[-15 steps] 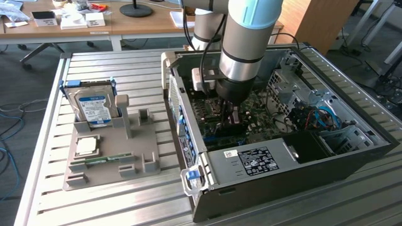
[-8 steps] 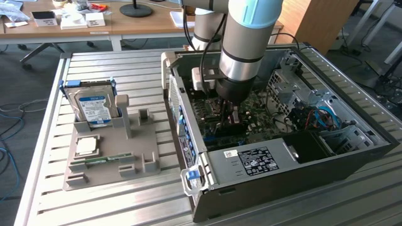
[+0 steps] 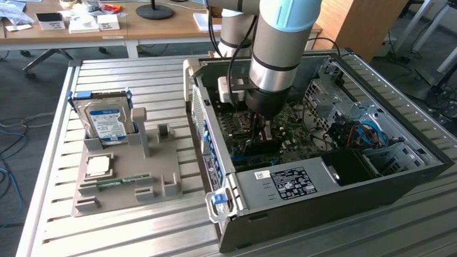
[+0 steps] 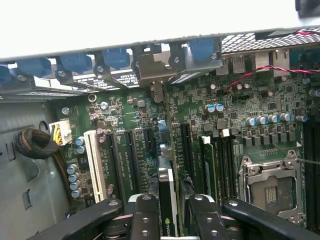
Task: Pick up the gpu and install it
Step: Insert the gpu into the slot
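Note:
My gripper (image 4: 169,214) is shut on the gpu (image 4: 165,182), which I hold on edge between the two black fingers (image 4: 145,217). The dark card, with a small green logo near the grip, runs above the green motherboard (image 4: 250,100) between the long black expansion slots. Its silvery end bracket (image 4: 152,67) sits at the rear wall of the case. Whether the card's edge is pressed into a slot I cannot tell. In the exterior view the arm reaches straight down into the open computer case (image 3: 400,176), and the gripper (image 3: 258,134) holds the gpu (image 3: 261,143) low over the board.
A grey holder (image 3: 128,176) beside the case carries a silver blue-labelled hard drive (image 3: 107,122), a square processor (image 3: 98,165) and a green memory stick (image 3: 114,182). Inside the case are a power supply (image 3: 289,183), cables (image 3: 357,134), an empty processor socket (image 4: 272,187) and a white slot (image 4: 95,162).

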